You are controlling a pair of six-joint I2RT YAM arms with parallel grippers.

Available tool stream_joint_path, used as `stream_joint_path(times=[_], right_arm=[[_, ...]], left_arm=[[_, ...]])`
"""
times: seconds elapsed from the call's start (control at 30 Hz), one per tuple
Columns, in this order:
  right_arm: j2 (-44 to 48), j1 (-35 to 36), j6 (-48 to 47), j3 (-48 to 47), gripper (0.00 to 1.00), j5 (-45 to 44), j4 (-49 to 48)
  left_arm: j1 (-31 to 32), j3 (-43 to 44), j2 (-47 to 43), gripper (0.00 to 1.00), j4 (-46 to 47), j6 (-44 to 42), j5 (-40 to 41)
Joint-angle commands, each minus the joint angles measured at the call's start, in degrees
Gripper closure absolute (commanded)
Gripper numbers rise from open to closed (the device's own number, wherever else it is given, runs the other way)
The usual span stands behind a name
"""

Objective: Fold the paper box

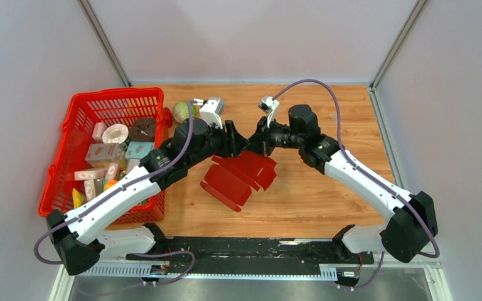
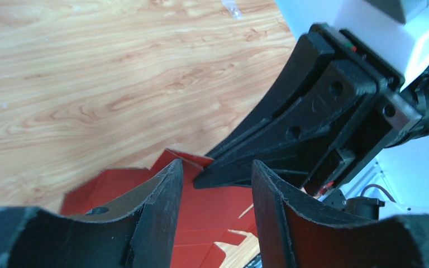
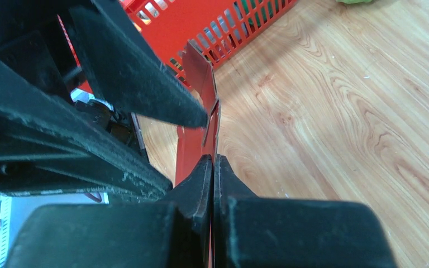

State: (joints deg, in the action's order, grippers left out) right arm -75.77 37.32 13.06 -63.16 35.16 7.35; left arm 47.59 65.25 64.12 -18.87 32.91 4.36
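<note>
The paper box (image 1: 238,177) is a dark red die-cut sheet, partly folded, near the table's middle. Both grippers meet over its far edge. My right gripper (image 1: 255,148) is shut on a raised flap of the box; in the right wrist view its fingertips (image 3: 213,167) pinch the thin red flap (image 3: 201,78) edge-on. My left gripper (image 1: 238,148) is open right beside it, with the red sheet (image 2: 212,206) between and below its two fingers (image 2: 162,201) in the left wrist view, and the right gripper's black fingers (image 2: 290,139) just ahead of them.
A red plastic mesh basket (image 1: 81,110) with several cartons and groceries stands at the left. A green round item (image 1: 183,111) lies behind the left arm by the basket. Grey walls close the table at the back and sides.
</note>
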Motion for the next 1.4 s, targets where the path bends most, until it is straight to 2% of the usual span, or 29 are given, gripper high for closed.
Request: stream_joint_path(times=[0.0,0.17,0.4,0.5,0.57,0.67,0.83,0.93,1.17,1.37], right_arm=[[2.47,-1.10,3.99,0.57,1.00,3.34,-10.51],[2.20,-3.22,5.31,0.84,1.00,4.39,-10.70],[2.99,-5.68,6.80,1.54,1.00,6.15,-11.48],[3.08,-6.03,8.30,1.89,1.00,7.99,-12.97],[3.52,-6.12,8.65,2.07,1.00,8.44,-13.15],[4.22,-6.21,8.91,2.42,1.00,8.96,-13.42],[5.01,-6.30,9.18,2.95,1.00,9.14,-14.03],[5.02,-6.30,9.26,3.13,1.00,9.49,-14.12],[5.01,-6.38,9.18,3.13,1.00,10.11,-14.39],[4.93,-6.56,9.35,3.21,1.00,10.46,-14.65]], left_arm=[[1.10,-2.06,-0.31,0.43,4.99,4.36,-1.82],[1.10,-2.24,-5.21,0.43,2.18,2.87,2.92],[1.01,-5.57,-17.70,0.42,-10.28,0.76,11.45],[1.01,-7.16,-21.49,0.46,-14.94,0.93,14.18],[1.01,-5.94,-21.84,0.59,-18.55,0.93,17.16],[1.01,-5.14,-20.53,0.69,-22.26,1.20,18.93],[1.01,-4.70,-15.53,0.90,-22.09,2.34,21.82],[1.01,-3.47,-12.19,0.96,-21.47,1.99,23.67],[0.66,-0.04,-6.91,1.00,-18.40,-0.38,24.91],[-1.45,-4.16,-9.27,1.00,-9.53,-0.65,14.28]])
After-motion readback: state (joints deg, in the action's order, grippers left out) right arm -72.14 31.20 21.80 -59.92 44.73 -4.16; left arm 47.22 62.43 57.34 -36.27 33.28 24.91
